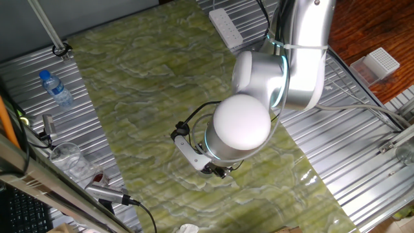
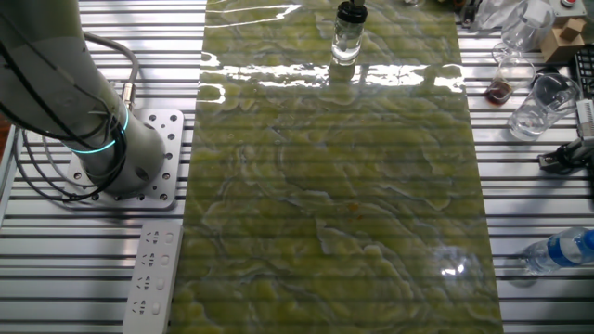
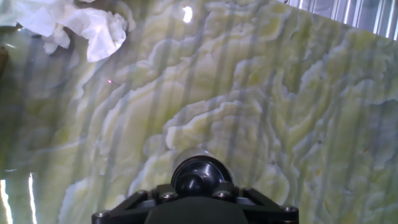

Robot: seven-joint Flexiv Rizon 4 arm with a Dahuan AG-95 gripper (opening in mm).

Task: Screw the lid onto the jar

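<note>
The jar [image 2: 347, 42], small with a clear whitish body, stands on the green marbled mat [image 2: 343, 204] near its far edge in the other fixed view. The black lid [image 3: 200, 176] sits on top of it; in the hand view only a pale sliver of the jar [image 3: 184, 159] shows around the lid. My gripper [image 3: 200, 186] is right over the lid, with its dark fingers [image 3: 134, 202] on both sides, and it appears shut on the lid. In one fixed view the wrist hides the jar and lid, and only part of the gripper shows.
A crumpled white tissue [image 3: 87, 28] lies on the mat ahead of the hand. A water bottle with a blue cap [image 1: 57, 88] and a clear cup [image 1: 68, 158] stand on the metal slats beside the mat. A white power strip [image 2: 153, 274] lies by the arm's base [image 2: 111, 148].
</note>
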